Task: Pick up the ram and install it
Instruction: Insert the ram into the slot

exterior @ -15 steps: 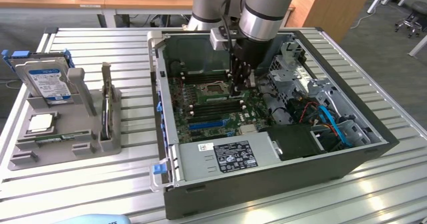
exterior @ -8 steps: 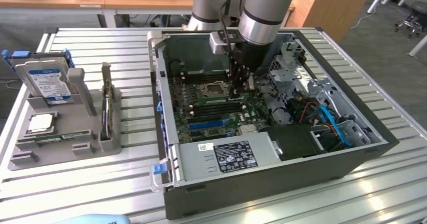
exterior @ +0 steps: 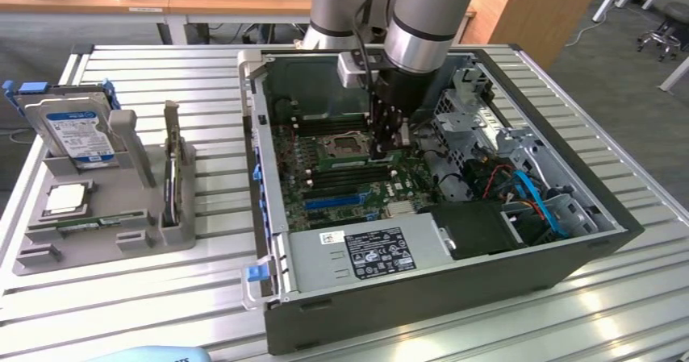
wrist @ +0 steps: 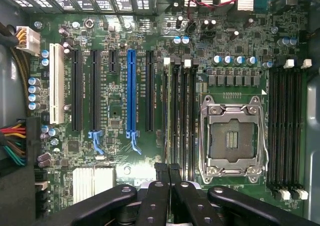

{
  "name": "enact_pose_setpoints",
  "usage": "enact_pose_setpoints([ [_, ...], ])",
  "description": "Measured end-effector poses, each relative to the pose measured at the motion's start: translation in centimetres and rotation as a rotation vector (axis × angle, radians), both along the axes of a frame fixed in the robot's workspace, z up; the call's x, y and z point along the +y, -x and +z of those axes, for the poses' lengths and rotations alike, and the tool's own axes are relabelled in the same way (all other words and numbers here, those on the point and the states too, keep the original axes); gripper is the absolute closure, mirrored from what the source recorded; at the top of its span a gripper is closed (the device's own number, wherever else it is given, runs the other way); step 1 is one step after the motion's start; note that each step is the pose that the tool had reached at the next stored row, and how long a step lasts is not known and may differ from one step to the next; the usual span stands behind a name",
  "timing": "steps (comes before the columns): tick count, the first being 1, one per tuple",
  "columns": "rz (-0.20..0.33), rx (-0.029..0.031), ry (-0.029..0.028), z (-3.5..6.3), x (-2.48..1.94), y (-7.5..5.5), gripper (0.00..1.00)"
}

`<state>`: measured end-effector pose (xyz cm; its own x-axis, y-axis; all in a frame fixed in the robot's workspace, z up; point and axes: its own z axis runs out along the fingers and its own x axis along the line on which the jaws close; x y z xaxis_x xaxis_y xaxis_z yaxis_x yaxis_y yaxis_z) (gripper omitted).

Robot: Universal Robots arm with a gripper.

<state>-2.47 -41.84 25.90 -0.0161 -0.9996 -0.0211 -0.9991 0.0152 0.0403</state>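
the closed tool sat over the slots just beside the socket, in line with what looked like the ram seated edge-up there, its long axis running straight away from the tool.

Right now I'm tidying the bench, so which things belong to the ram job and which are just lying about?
Job: gripper, shut at the memory slots; green stick standing there, likely ram.
Lying about: hard drive, processor chip, upright card, other green stick, all on the tray.
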Motion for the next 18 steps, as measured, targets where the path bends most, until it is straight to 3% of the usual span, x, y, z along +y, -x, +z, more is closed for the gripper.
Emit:
enact_pose_setpoints([
  [18, 0.0, -0.0037, 0.0, -0.43, 0.01, 0.34, 0.88],
])
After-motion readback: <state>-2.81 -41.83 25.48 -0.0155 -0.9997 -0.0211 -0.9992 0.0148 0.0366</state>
